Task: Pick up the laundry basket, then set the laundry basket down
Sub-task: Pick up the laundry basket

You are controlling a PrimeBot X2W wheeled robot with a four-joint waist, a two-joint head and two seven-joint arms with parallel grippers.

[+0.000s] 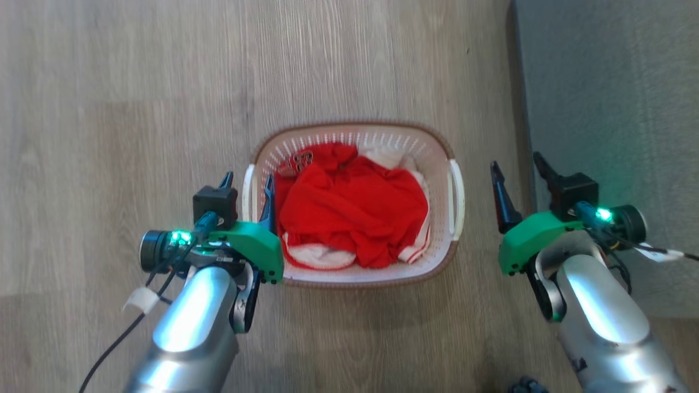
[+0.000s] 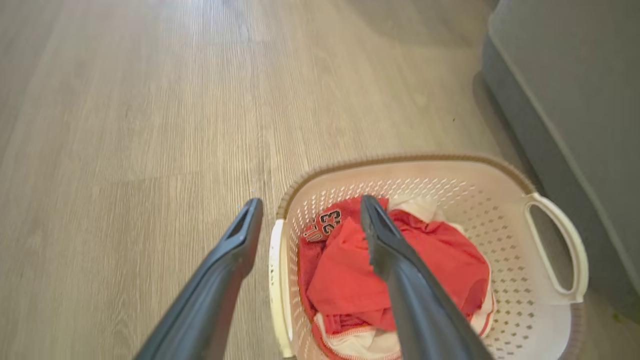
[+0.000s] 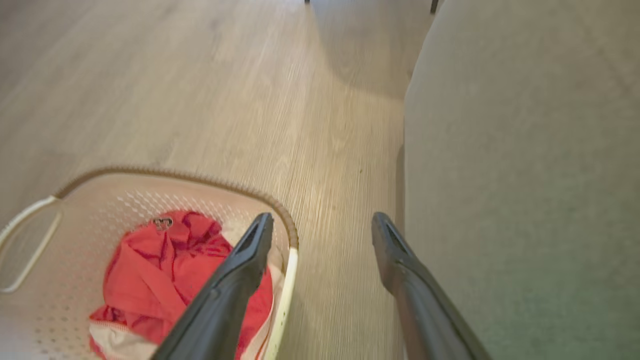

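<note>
The laundry basket [image 1: 382,137] stands on the wood floor, cream with perforated walls, a brown rim and white side handles. Red and white clothes [image 1: 349,210] fill it. My left gripper [image 1: 247,180] is open and straddles the basket's left handle [image 1: 248,203], one finger outside and one inside over the clothes. In the left wrist view that handle [image 2: 276,280] lies between the spread fingers of the left gripper [image 2: 310,202]. My right gripper [image 1: 516,162] is open, just right of the right handle [image 1: 457,199] and apart from it. The right wrist view shows the right gripper [image 3: 322,219] to the right of the basket's rim [image 3: 175,176].
A grey upholstered piece of furniture [image 1: 611,109] runs along the right side, close behind my right gripper. Bare wood floor [image 1: 136,98] lies to the left of the basket and beyond it.
</note>
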